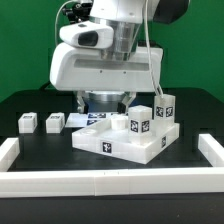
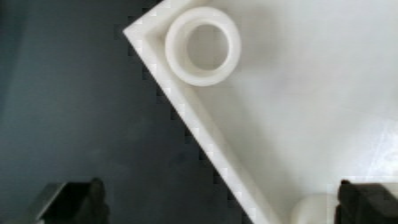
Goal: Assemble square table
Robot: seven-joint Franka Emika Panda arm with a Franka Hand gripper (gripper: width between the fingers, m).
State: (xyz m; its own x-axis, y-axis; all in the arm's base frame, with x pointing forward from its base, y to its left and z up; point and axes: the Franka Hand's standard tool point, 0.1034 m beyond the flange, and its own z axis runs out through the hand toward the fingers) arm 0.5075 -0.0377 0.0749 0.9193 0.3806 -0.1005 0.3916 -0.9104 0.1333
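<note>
Though open — tool (image 2: 219, 205) over slab (image 2: 302, 120)

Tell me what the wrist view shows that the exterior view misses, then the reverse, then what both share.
Wrist view only: a raised ring at a corner of the slab. Exterior view only: the arm, two loose legs on the exterior view's left, and the border bars. Both: the white slab on the dark table, and the open fingers.
</note>
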